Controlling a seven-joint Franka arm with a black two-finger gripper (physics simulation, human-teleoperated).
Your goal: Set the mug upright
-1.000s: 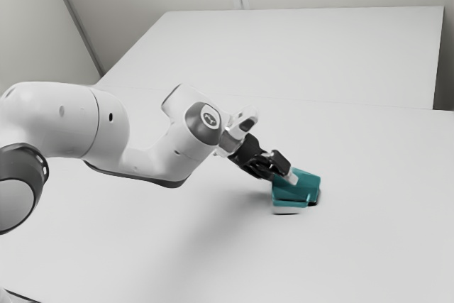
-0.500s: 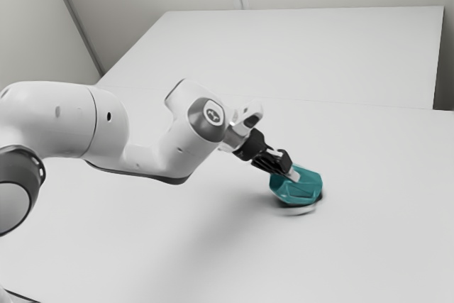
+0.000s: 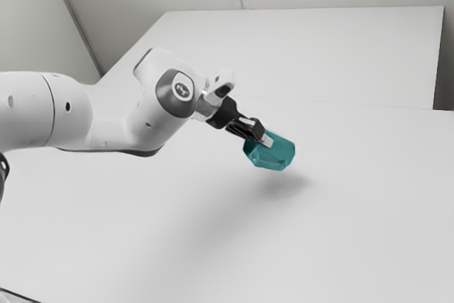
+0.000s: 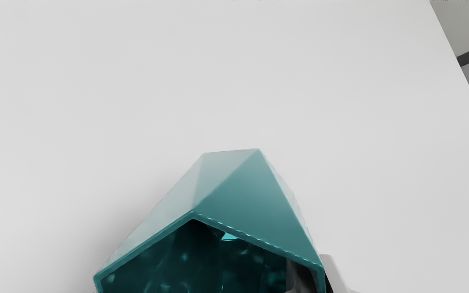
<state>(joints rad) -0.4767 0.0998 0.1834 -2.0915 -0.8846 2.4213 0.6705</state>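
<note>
The teal faceted mug [image 3: 279,155] hangs above the table in the exterior view, tilted, with its shadow on the surface below it. My gripper [image 3: 266,140] holds it at its rim. In the wrist view the mug [image 4: 246,203] shows its open mouth and dark inside, the narrower end pointing away from the hand. My gripper [image 4: 319,278] is shut on the mug's wall there, one finger inside the mouth and the other against the outside. The mug's lower part is cut off in the wrist view.
The white table [image 3: 369,232] extends around and beneath the mug. Another pale flat surface [image 3: 305,47] lies behind it in the exterior view. A table edge [image 4: 466,77] runs beyond the mug in the wrist view.
The arm has drawn back toward the exterior view's left and risen, carrying the mug off the table. The mug has also turned with the gripper.
</note>
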